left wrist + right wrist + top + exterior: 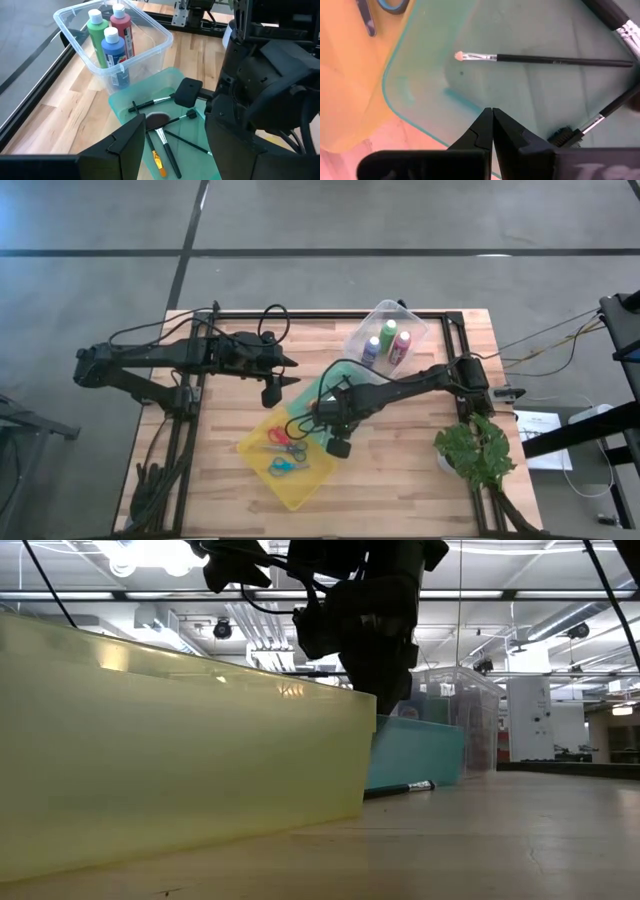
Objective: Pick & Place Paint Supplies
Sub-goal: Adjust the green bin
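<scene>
Right claw (492, 120) shut over green bin (420, 75) of brushes (545, 59), paint bottles (387, 345) in clear bin (420, 328)

A leafy green plant (474, 450) is sitting near the right edge of the wooden worktop (400, 480). A clear bin (362, 338) is standing toward the far side, a green bin (187, 152) is lying beside it, and a yellow bin (300, 485) is resting next to that.
</scene>
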